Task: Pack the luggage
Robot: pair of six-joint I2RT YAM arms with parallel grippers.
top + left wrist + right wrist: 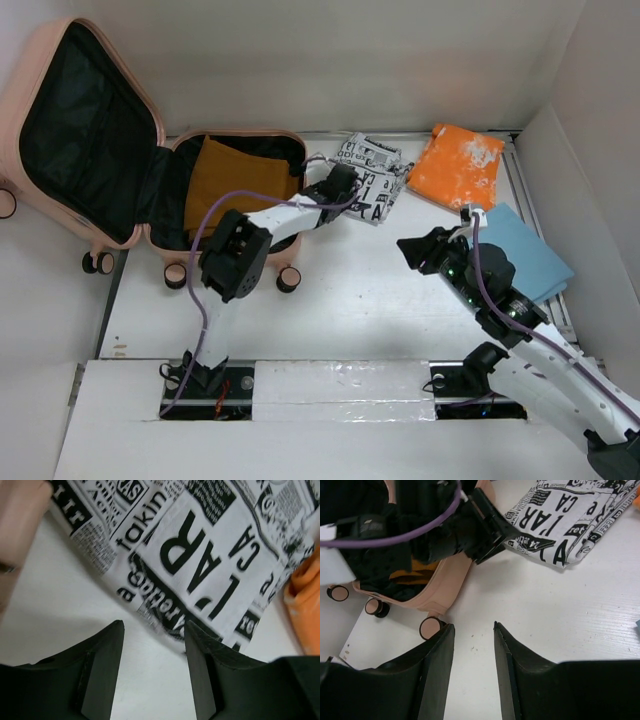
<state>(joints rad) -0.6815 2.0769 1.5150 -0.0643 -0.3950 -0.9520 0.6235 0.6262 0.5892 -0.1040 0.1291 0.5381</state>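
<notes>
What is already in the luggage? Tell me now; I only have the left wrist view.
Observer: The luggage is open, with one folded mustard-brown cloth in the half nearer the newsprint cloth.
Operator: List what else waits besides the newsprint cloth and the orange cloth.
Observer: A folded light blue cloth lies at the far right, partly under the right arm.
Operator: Report the right gripper.
Observer: The right gripper is open and empty, above bare table, aimed toward the luggage.
</notes>
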